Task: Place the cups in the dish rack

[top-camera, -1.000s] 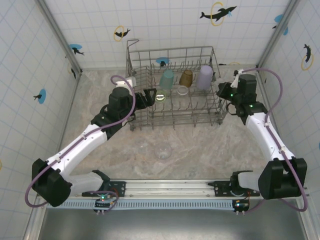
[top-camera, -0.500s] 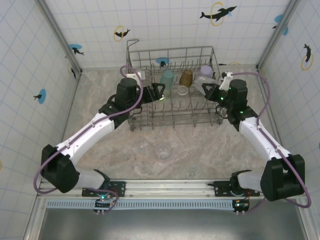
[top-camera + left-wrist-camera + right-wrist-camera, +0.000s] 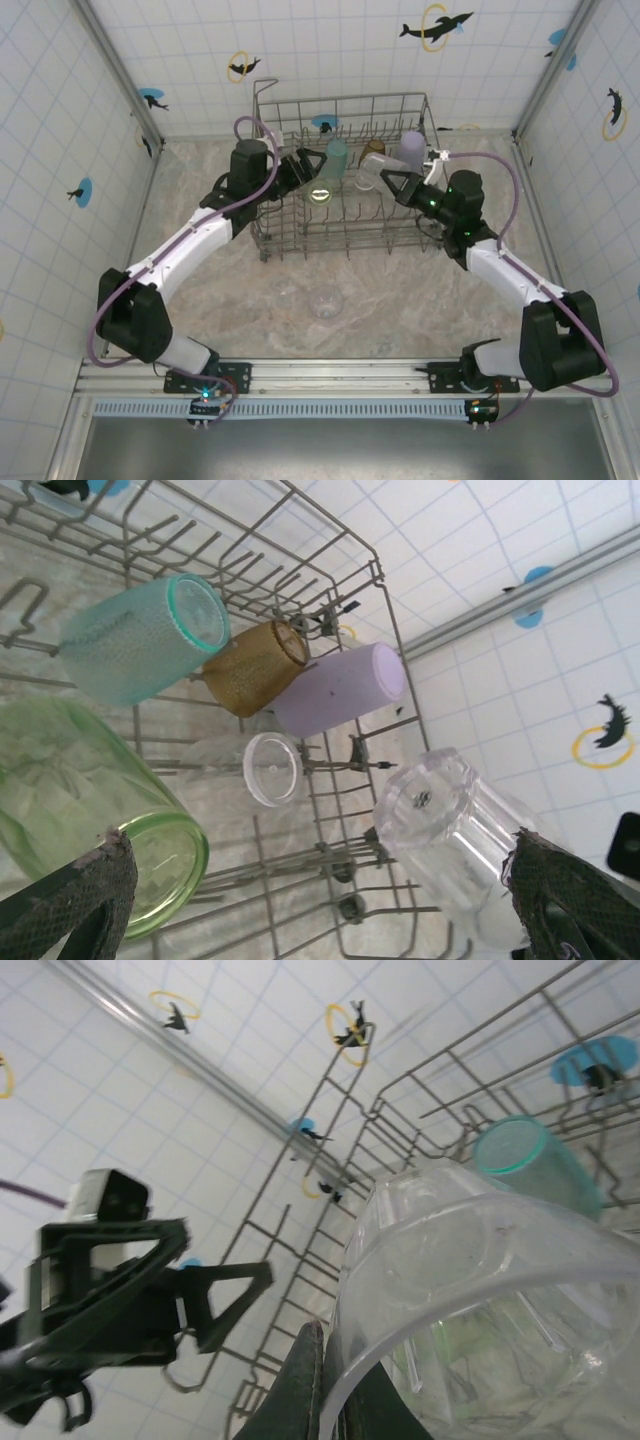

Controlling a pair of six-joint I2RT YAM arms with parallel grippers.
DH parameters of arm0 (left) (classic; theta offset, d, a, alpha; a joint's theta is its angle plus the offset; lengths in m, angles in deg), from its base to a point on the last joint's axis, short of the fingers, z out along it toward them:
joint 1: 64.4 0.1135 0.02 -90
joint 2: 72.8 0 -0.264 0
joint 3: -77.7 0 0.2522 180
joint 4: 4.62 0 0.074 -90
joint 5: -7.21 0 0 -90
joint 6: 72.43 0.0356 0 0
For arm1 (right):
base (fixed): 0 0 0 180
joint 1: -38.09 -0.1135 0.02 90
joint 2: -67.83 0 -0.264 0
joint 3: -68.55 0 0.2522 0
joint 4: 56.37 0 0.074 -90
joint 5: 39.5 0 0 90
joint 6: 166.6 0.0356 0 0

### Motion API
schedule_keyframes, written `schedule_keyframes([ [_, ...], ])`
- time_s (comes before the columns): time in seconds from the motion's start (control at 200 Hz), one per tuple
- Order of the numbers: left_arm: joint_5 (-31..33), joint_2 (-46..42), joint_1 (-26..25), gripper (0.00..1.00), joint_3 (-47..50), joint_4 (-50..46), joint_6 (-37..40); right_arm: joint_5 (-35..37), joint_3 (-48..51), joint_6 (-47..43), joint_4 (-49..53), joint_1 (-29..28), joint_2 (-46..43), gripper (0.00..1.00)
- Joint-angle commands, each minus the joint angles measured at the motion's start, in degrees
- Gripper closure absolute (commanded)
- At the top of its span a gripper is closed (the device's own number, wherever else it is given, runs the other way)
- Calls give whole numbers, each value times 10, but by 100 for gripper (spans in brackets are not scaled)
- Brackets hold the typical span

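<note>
Five cups sit in the dish rack (image 3: pixel 345 225): light green cup (image 3: pixel 90 800), teal cup (image 3: pixel 140 635), amber cup (image 3: pixel 250 665), lavender cup (image 3: pixel 335 690) and a small clear cup (image 3: pixel 272 768). A sixth, the clear tumbler (image 3: pixel 480 1290), is carried over the rack's right half by the right gripper (image 3: pixel 392 183).

Step in hand, as judged: bringing this tumbler to the left gripper for a handover. The next move calls for the open left gripper to take it.

Right fingers (image 3: pixel 310 1380): clenched on the tumbler's rim, one inside the wall and one outside.

Left gripper (image 3: pixel 298 168): at the rack's left side, fingers (image 3: pixel 70 900) spread wide and grasping nothing. The light green cup lies beyond and below them, in the rack.

Two further clear cups stand on the table (image 3: pixel 420 290), unloaded.
</note>
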Motion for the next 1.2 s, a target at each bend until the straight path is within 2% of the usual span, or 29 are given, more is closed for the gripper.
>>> schedule_keyframes([
  [0.0,-71,9,4,2,6,60,-58,-36,12,33,-107,-8,11,100],
  [0.165,-109,29,10,2,-2,89,-96,-51,30,73,-191,-17,22,100],
  [0.4,-180,56,12,2,1,158,-177,-61,26,84,-233,-36,37,100],
  [0.636,-178,53,12,2,9,165,-191,-63,17,101,-271,-59,57,100],
  [0.846,-193,56,12,7,15,169,-199,-55,8,105,-294,-70,63,100],
  [1.196,-195,49,12,9,35,195,-215,-44,-21,118,-324,-82,86,100],
])
